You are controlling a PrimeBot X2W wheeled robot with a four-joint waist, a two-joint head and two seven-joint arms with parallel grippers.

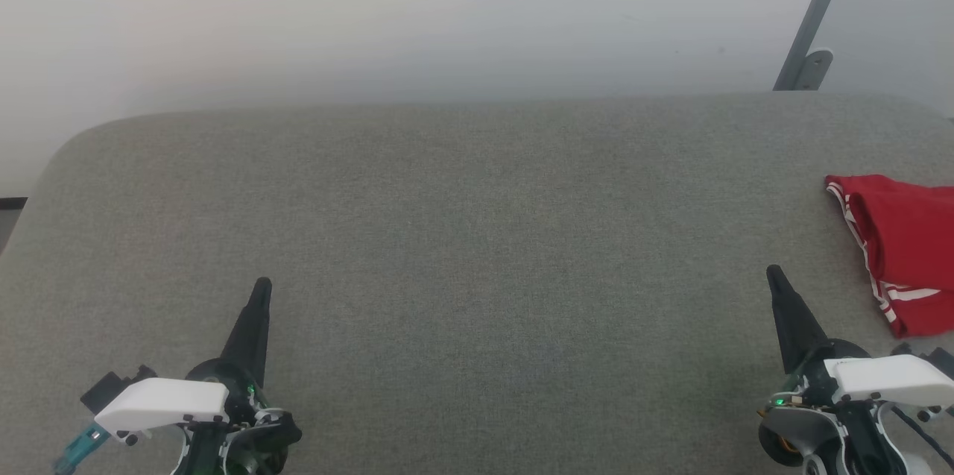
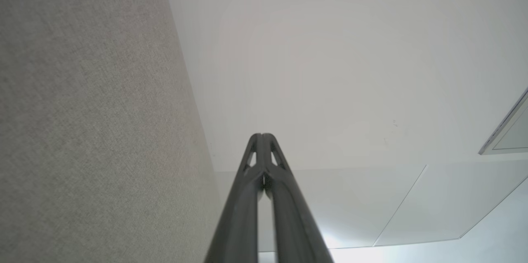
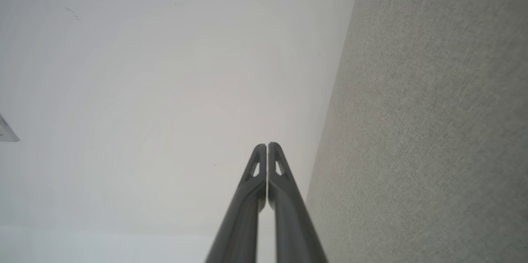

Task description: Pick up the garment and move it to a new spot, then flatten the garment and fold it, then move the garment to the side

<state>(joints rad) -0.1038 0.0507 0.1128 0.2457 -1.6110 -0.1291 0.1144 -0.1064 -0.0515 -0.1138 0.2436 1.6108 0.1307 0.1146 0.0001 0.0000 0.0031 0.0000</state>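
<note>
We saw soft, even light with faint shadows. Glare bloomed low in our left wrist view, whose edges bowed.

Your head camera looks down on the grey padded surface point(image 1: 477, 236); both wrist cameras skim close along it, sharing what seems the pale wall point(image 2: 330, 69).

I have the broad grey cushion point(image 1: 477, 236) open for passing between my left gripper point(image 1: 261, 285) and right gripper point(image 1: 774, 272), with the red garment point(image 1: 905, 251) folded at its right edge and 1 slanted metal strut point(image 1: 812, 20) behind.
</note>
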